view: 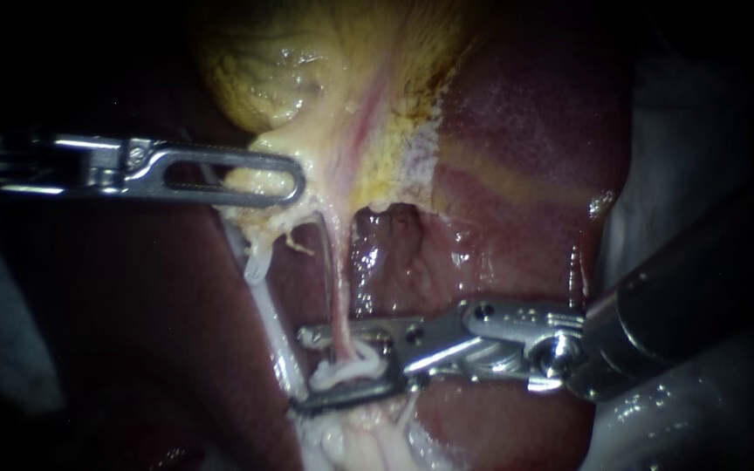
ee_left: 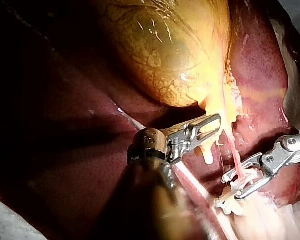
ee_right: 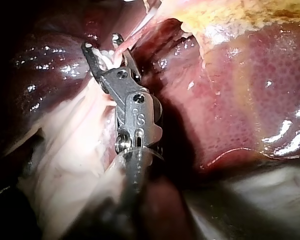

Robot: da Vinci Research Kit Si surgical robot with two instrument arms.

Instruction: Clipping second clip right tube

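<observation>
Leftmost, the left instrument [view: 290, 183], shaft lying level from the left edge, long slotted jaws closed flat on the pale yellow lower end of the gallbladder [view: 290, 70]. Just below that grip, a whitish band [view: 268, 323] slanting down and to the right across dark tissue. Next to it, the right tube [view: 339, 305]: thin, pinkish, taut, long axis close to upright in the endoscope view, top end at the gallbladder's neck, bottom end pointing down into the right instrument [view: 307, 368]. Jaws there standing a narrow way apart, one on each side of the tube and crossing it nearly square, tips pointing left. Between them, on the tube's lowest visible stretch, a white clip [view: 346, 373] lying crosswise. Hard to tell whether both jaws press on it. Farther right, the wet red liver [view: 525, 131] behind, and the right instrument's shaft rising toward the right edge.
</observation>
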